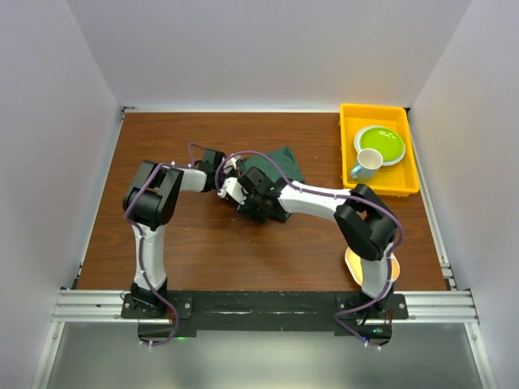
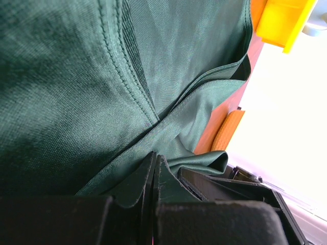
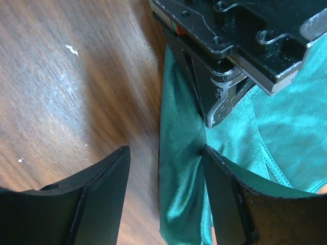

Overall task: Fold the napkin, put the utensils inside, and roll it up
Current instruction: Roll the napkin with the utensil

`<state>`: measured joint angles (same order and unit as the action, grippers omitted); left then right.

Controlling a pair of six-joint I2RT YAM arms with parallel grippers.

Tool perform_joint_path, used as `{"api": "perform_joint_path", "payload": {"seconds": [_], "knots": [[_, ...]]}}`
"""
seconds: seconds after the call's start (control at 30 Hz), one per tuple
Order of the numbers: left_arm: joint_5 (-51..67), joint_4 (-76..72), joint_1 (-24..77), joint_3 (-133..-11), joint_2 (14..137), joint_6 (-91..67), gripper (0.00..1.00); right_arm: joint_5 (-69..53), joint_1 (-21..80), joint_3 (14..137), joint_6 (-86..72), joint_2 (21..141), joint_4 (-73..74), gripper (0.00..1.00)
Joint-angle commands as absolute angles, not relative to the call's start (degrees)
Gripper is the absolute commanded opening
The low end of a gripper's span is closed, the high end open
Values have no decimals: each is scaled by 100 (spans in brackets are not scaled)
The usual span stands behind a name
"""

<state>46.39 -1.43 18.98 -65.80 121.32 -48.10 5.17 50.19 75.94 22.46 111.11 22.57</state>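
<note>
The dark green napkin (image 1: 288, 162) lies bunched on the wooden table behind both grippers; it fills the left wrist view (image 2: 76, 76). My left gripper (image 1: 231, 183) is shut on a folded edge of the napkin, its jaws pressed together on the cloth (image 2: 154, 159). My right gripper (image 1: 253, 203) is open, its jaws straddling a narrow fold of the napkin (image 3: 184, 173) just in front of the left gripper's fingertips (image 3: 217, 109); the right gripper (image 3: 166, 153) holds nothing. The spoon is out of view.
A yellow tray (image 1: 347, 158) at the back right holds a green plate (image 1: 381, 144) and a pale mug (image 1: 366, 164). An orange plate (image 1: 354, 266) lies by the right arm's base. White walls enclose the table.
</note>
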Motion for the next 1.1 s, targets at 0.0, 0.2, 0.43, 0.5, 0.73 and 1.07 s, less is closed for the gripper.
{"api": "perform_joint_path", "payload": {"seconds": [0.0, 0.2, 0.43, 0.5, 0.73, 1.07], "knots": [[3911, 756, 1881, -6354, 12595, -4315, 0, 527, 5019, 7630, 2470, 11171, 1995, 62], [3964, 809, 1837, -6381, 12621, -4271, 0, 677, 4984, 7611, 2540, 11311, 1846, 64], [3999, 931, 1819, -6469, 12647, -4219, 0, 554, 4738, 7682, 2479, 11584, 1828, 59], [4016, 949, 1811, -6486, 12665, -4210, 0, 501, 4685, 7673, 2426, 11663, 1872, 56], [4069, 984, 1811, -6557, 12726, -4210, 0, 465, 4632, 7515, 2303, 11567, 1837, 54], [4087, 984, 1775, -6539, 12770, -4201, 0, 931, 4974, 8446, 2303, 11180, 2750, 70]]}}
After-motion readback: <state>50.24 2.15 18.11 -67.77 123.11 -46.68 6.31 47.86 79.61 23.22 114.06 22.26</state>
